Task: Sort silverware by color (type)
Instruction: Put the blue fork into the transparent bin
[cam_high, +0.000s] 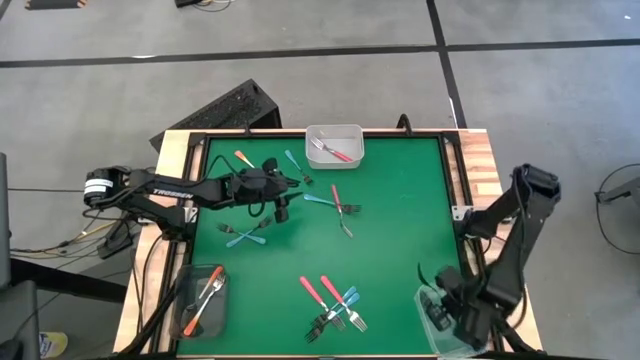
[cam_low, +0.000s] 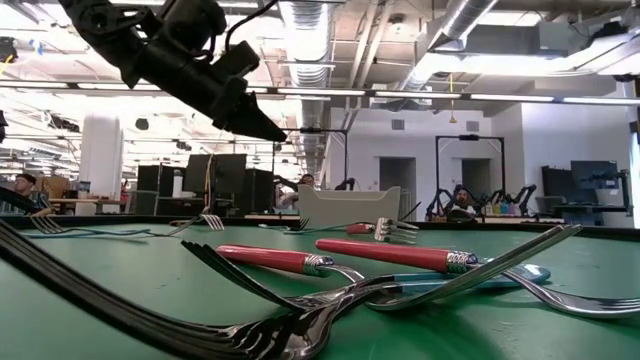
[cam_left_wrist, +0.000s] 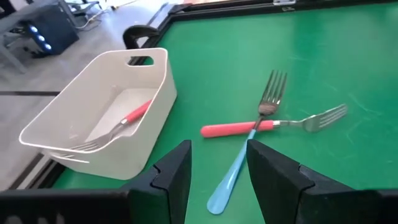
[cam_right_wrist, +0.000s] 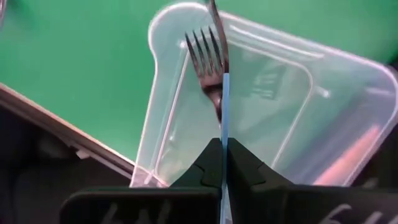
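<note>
Over the clear plastic tub (cam_right_wrist: 267, 106), the right gripper (cam_right_wrist: 222, 163) clamps a blue-handled metal fork (cam_right_wrist: 219, 81) for dropping, while the left gripper (cam_left_wrist: 217, 165) hovers far away, fingers apart.

1. Right pincer (cam_right_wrist: 222, 163): I see the blue fork (cam_right_wrist: 224, 112) pinched edge-on; its handle end is past the fingers, cut by the bottom edge.
2. Clear tub (cam_high: 432, 322), high view: the arm covers most of it.
3. Low view: near forks (cam_low: 200, 320) blurred, cut by the frame edge.
4. Grey tub (cam_left_wrist: 99, 106): its wall hides part of the fork inside.
</note>
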